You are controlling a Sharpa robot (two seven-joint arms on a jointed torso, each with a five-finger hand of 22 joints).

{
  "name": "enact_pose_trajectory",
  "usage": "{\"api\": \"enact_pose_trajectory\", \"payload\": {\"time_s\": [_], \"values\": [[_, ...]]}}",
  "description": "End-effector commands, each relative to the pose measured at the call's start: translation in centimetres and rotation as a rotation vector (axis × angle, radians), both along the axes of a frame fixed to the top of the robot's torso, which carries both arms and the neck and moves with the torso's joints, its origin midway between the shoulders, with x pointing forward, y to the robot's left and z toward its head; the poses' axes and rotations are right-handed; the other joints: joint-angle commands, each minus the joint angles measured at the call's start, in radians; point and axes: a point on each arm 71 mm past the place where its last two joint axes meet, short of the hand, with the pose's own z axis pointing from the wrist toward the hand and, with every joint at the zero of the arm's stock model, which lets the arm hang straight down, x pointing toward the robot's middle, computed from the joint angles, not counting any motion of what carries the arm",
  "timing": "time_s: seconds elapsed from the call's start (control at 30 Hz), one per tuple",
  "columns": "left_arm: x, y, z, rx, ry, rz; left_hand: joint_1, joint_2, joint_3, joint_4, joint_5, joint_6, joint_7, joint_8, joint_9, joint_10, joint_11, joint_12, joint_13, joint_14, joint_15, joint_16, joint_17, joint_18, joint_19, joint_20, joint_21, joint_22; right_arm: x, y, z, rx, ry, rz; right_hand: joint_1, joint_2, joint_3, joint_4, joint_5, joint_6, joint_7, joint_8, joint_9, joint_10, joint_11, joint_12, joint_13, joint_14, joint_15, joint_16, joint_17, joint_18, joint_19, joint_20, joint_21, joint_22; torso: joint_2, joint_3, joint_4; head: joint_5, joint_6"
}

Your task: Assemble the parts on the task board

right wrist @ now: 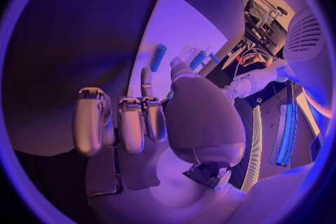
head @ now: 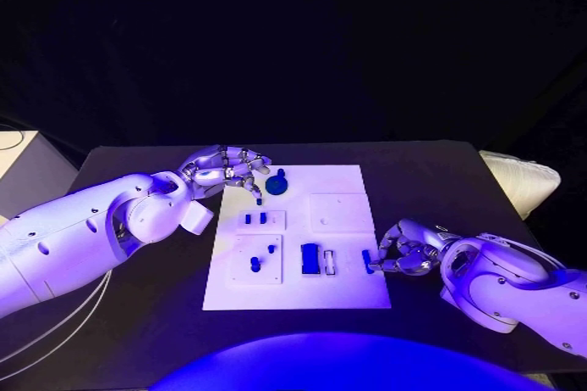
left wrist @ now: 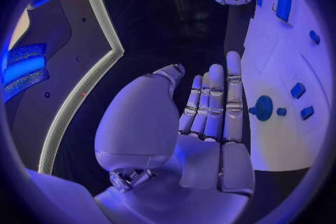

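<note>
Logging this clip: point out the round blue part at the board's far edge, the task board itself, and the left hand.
Round blue part (head: pixel 277 186), head view, on its disc.
Task board (head: pixel 340 213), head view, on a bare white panel.
Left hand (head: pixel 227 169), head view, middle of the hand.

Blue parts (head: pixel 310 259) on task board (head: pixel 340 213)

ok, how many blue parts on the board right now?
8: round one near left hand, small piece under left fingertips, two small pegs nearer the robot, two pegs nearer still, block mid-board, bar by right hand. Others may be hidden.
</note>
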Motion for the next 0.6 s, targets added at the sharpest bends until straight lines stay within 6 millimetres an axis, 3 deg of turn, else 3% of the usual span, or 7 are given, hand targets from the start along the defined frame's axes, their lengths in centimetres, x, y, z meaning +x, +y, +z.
{"api": "enact_pose_trajectory", "payload": {"time_s": [0.03, 0.33, 0.6], "values": [[-0.1, -0.2, 0.1, -0.015, -0.003, -0.014, 0.001, 0.010, 0.001, 0.005, 0.004, -0.008, 0.025, 0.006, -0.001, -0.007, 0.002, 0.005, -0.002, -0.008, -0.001, -0.003, 0.000, 0.013, 0.008, -0.001, -0.004, -0.001, 0.1, 0.1, -0.3, -0.051, -0.012, 0.003, -0.013, 0.002, -0.006, 0.000, 0.005, 0.008, 0.001, 0.001, 0.001, 0.062, -0.010, -0.006, 0.215, 0.085, -0.004, -0.005, 0.191, 0.001, 0.048, -0.001, -0.005, 0.141, 0.000, -0.0010, -0.0002, 0.002, 0.000], [-0.1, -0.2, 0.1, -0.014, -0.002, -0.016, 0.001, 0.011, -0.001, 0.006, 0.003, -0.008, 0.025, 0.007, -0.002, -0.007, 0.001, 0.006, -0.002, -0.008, -0.001, -0.003, 0.000, 0.013, 0.008, -0.001, -0.005, -0.002, 0.3, 1.0, -1.5, -0.055, 0.000, 0.013, -0.010, 0.010, -0.009, -0.001, 0.008, 0.013, -0.002, 0.003, 0.002, 0.063, -0.012, -0.004, 0.216, 0.086, -0.005, -0.003, 0.194, 0.000, 0.049, -0.002, -0.003, 0.143, 0.000, 0.0010, 0.0010, 0.008, 0.000], [-0.1, -0.2, 0.1, -0.015, -0.002, -0.016, 0.001, 0.011, -0.001, 0.007, 0.003, -0.008, 0.025, 0.007, -0.002, -0.007, 0.002, 0.006, -0.002, -0.008, -0.001, -0.003, 0.000, 0.013, 0.009, -0.001, -0.005, -0.002, 0.5, 1.9, -2.1, -0.056, 0.008, 0.020, 0.014, 0.027, -0.006, -0.005, 0.014, 0.013, -0.004, 0.003, 0.002, 0.063, -0.014, -0.003, 0.217, 0.086, -0.008, -0.003, 0.194, 0.000, 0.050, -0.005, -0.003, 0.143, 0.000, 0.0007, -0.0015, 0.011, 0.000]]}}
